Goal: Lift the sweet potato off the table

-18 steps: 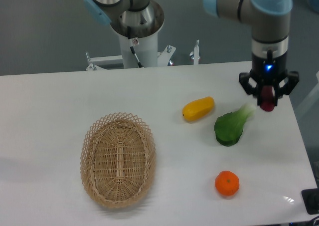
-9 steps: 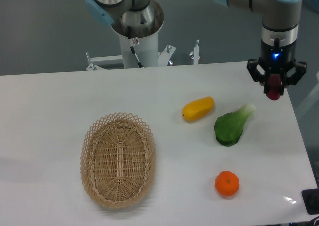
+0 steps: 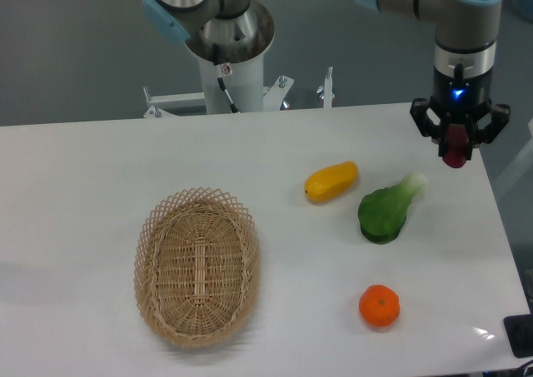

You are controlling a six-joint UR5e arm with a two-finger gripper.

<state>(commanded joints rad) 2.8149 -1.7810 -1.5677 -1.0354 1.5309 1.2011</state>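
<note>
My gripper hangs over the far right of the white table and is shut on the sweet potato, a dark purple-magenta tuber. The tuber hangs end-down between the fingers, lifted clear of the tabletop. Only its lower part shows below the black fingers.
A green leafy vegetable lies just left of and below the gripper. A yellow-orange oblong vegetable lies further left. A round orange fruit sits near the front right. A wicker basket stands at the front left. The robot base is behind the table.
The gripper has risen with the sweet potato and shifted slightly right over the last second; in the last half second it barely moved.
</note>
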